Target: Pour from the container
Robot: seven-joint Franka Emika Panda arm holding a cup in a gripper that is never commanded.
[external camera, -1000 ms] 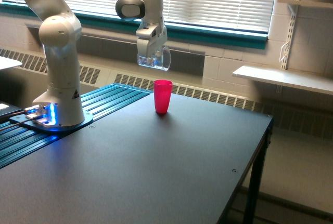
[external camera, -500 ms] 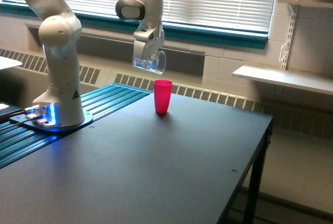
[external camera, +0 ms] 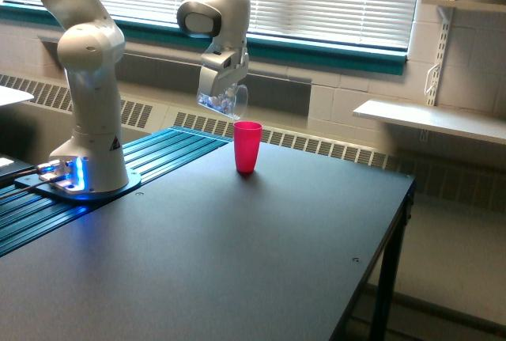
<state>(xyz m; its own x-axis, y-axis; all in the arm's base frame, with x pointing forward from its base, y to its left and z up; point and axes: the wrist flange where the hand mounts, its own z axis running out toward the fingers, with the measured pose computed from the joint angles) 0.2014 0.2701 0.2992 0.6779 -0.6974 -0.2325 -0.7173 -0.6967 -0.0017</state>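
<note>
One clear cup [external camera: 224, 100], one pink cup [external camera: 247, 146], one table [external camera: 237, 254], one arm [external camera: 91, 80].

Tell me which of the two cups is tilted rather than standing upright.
The clear cup, held in the gripper above the table, is tilted with its mouth toward the pink cup. The pink cup stands upright on the table.

– What is seen above the pink cup [external camera: 247, 146]?
– A clear plastic cup [external camera: 225, 101], tilted, is held clamped in the gripper [external camera: 220, 90], just up and toward the exterior view's left of the pink cup's rim.
– And the pink cup?
– It is stood upright on the dark table [external camera: 261, 262].
</note>
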